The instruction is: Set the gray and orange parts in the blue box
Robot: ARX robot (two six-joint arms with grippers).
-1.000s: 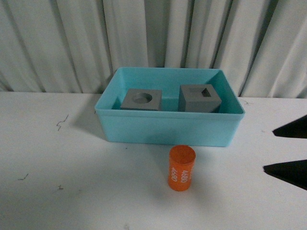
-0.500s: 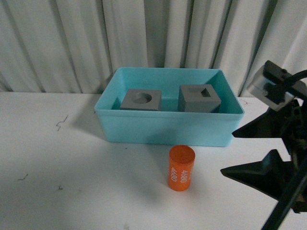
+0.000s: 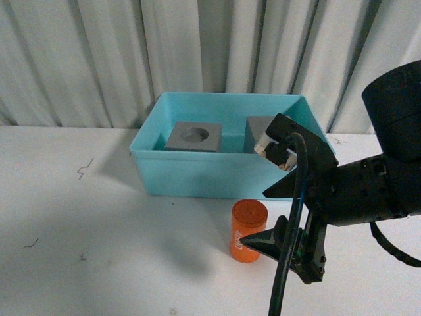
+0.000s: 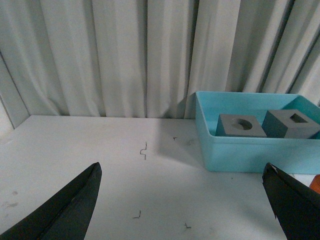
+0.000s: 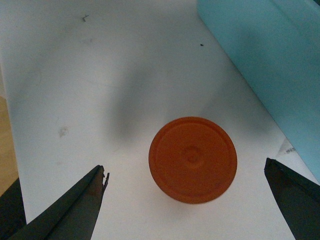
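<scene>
- Since half a second ago, the black right gripper point(image 3: 253, 220) has swung in from the right edge of the front view and now sits over the small orange plastic cylinder with white numbers point(image 3: 243, 220).
- Nothing else has shifted: the cylinder and both cubes are where they were.
- Seen from the right wrist, the right gripper's jaws are spread wide, one on each side of the cylinder's round top, both well clear of it. It grips nothing.
- The orange cylinder stands upright on the white table point(image 3: 99, 217), just in front of the near wall of the light blue rectangular plastic box point(image 3: 230, 174), close to its middle.
- Inside the box, toward the left, rests a matte gray cube with a round hole in its top point(image 3: 194, 136).
- Inside the box, toward the right, rests a second matte gray cube with a triangular hole point(image 3: 256, 138), partly hidden by the right arm.
- The left gripper point(image 4: 181, 169) shows only in its own wrist view. Its jaws are wide apart and empty, and it points across bare table toward the box from the left.
- Pale pleated curtains point(image 3: 99, 59) hang behind the table on the far side.
- Progress, as a judgement: both gray parts look finished and only the orange part is left.
- What remains seems to be closing on the cylinder, lifting it over the near wall, and releasing it in the box.
</scene>
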